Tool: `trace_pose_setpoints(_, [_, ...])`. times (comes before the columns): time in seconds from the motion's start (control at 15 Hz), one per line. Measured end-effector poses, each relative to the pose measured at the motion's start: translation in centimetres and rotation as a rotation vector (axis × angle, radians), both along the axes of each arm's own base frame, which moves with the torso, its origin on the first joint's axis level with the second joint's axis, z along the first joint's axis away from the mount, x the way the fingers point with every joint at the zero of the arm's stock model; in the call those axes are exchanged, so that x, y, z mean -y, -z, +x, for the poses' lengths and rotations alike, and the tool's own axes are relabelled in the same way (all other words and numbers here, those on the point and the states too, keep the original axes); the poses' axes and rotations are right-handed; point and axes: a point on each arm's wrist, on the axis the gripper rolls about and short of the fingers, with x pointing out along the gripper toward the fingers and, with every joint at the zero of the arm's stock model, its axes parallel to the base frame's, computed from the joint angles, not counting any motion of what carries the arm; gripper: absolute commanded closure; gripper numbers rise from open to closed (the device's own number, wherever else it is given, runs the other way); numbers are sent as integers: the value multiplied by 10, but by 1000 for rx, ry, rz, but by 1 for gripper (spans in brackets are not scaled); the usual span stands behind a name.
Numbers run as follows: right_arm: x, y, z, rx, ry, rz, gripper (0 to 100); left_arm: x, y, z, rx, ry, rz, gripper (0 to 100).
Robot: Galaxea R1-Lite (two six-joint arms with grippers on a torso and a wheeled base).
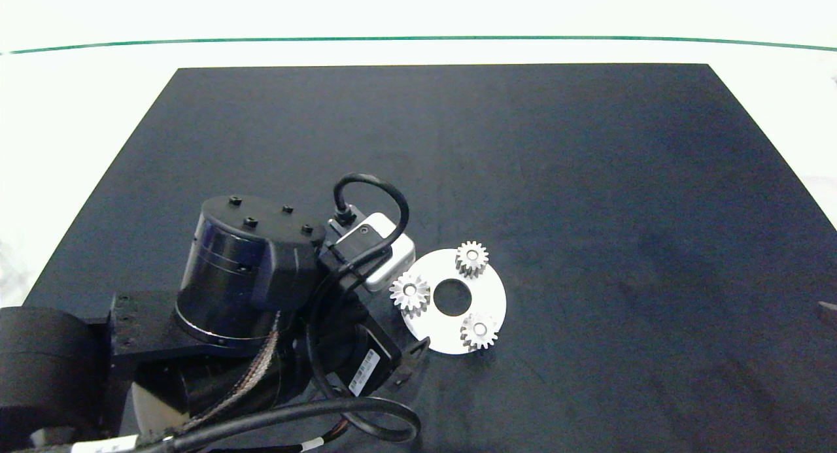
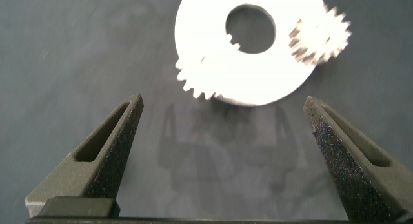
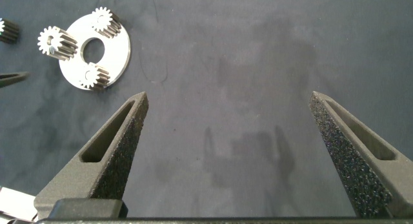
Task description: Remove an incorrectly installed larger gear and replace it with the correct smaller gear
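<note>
Now three gears (image 1: pixel 410 292) on disc (image 1: pixel 487 288)

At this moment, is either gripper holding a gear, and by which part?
No. Both are open and empty: the left gripper hovers just short of the white disc carrying the gears; the right gripper is over bare mat.

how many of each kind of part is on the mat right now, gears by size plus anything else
larger gear: 0
smaller gears: 4, three on the disc, one off it at the edge of the right wrist view
white disc: 1
total: 5
</note>
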Motion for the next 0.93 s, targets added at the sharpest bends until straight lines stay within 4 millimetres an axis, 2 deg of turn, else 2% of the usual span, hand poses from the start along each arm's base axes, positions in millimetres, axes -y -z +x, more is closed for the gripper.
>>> trace_pose_setpoints(0.33, [0, 0, 0, 2, 7, -1, 0, 24, 7, 14, 30, 8, -1, 0])
trace_pose_setpoints(0.93, [0, 0, -1, 4, 3, 0, 0, 25, 11, 37, 37, -37, 21, 0])
